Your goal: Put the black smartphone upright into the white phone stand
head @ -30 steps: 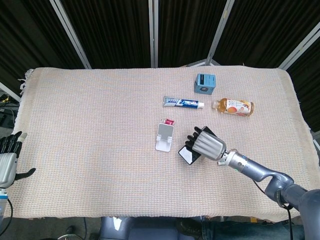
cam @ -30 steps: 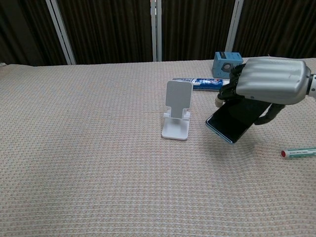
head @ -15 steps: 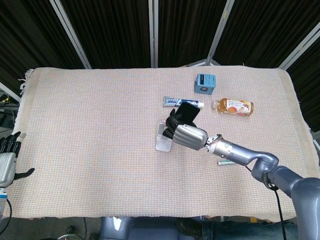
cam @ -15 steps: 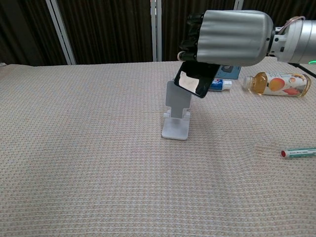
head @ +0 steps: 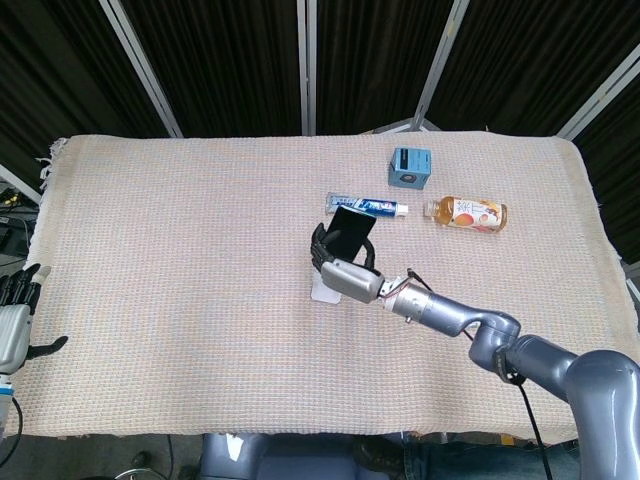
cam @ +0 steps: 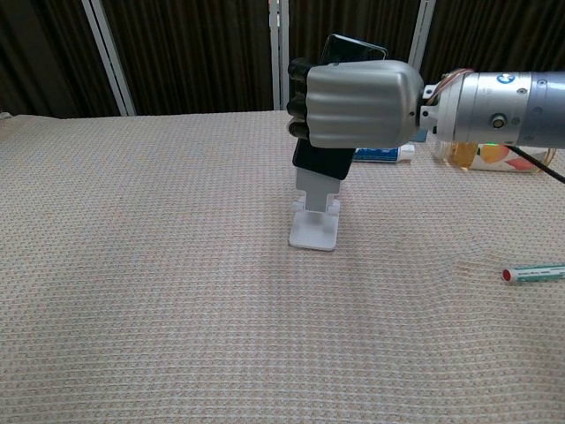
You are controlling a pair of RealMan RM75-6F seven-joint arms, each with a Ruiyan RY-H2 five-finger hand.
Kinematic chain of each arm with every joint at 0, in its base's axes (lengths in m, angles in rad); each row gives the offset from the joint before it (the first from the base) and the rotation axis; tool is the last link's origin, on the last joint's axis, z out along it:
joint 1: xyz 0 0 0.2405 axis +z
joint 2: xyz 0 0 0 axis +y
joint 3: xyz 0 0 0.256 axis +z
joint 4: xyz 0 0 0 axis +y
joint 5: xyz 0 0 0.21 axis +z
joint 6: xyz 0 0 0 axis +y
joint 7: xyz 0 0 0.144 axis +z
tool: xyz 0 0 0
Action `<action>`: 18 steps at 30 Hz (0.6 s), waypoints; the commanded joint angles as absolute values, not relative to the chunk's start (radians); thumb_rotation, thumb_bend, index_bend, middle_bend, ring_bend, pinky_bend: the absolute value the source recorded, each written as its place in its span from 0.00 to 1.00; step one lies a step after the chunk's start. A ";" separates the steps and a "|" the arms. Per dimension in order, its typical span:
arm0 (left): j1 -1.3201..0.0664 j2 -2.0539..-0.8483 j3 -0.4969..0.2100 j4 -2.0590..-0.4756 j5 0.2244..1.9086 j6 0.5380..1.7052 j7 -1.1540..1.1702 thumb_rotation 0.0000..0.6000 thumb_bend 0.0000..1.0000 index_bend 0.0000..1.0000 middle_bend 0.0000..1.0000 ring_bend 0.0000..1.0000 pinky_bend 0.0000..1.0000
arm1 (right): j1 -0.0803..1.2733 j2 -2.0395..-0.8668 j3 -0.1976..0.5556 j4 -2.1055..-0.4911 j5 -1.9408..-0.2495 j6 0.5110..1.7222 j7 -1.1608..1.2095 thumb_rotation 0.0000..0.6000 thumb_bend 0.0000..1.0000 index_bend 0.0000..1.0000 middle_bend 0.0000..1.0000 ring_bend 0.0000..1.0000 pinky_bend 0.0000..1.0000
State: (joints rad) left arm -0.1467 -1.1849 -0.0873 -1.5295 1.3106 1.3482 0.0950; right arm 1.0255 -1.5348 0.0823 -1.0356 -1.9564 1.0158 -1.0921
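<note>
My right hand [head: 342,265] [cam: 353,104] grips the black smartphone [head: 350,228] [cam: 351,47] upright, directly above the white phone stand [head: 324,290] [cam: 315,221]. The phone's lower end [cam: 322,162] hangs just over the stand's back plate; whether they touch is unclear. Most of the stand is hidden behind the hand in the head view. My left hand [head: 14,320] is at the table's left edge, holding nothing, fingers apart.
A toothpaste tube [head: 385,207], a blue box [head: 409,166] and a tea bottle [head: 468,213] [cam: 481,155] lie behind the stand. A small tube with a red cap [cam: 534,274] lies at the right. The woven mat [head: 180,260] covers the table.
The right hand has carried the phone from the table right of the stand up and left, and turned it upright over the stand. The left hand stayed put.
</note>
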 commanded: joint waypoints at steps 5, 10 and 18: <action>-0.148 -1.184 -0.087 -1.528 1.309 1.344 0.090 1.00 0.00 0.00 0.00 0.00 0.00 | 1.034 -1.555 0.092 -1.105 -1.925 0.929 -1.200 1.00 0.23 0.57 0.58 0.51 0.33; -0.149 -1.183 -0.086 -1.529 1.311 1.343 0.089 1.00 0.00 0.00 0.00 0.00 0.00 | 1.043 -1.564 0.091 -1.105 -1.915 0.895 -1.228 1.00 0.23 0.57 0.58 0.51 0.33; -0.150 -1.181 -0.087 -1.527 1.309 1.340 0.085 1.00 0.00 0.00 0.00 0.00 0.00 | 1.043 -1.584 0.082 -1.086 -1.906 0.879 -1.235 1.00 0.23 0.57 0.58 0.51 0.33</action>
State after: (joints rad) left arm -0.1497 -1.1813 -0.0864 -1.5276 1.3088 1.3398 0.0848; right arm 1.0428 -1.5827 0.0835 -1.0870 -1.9055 0.8795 -1.2355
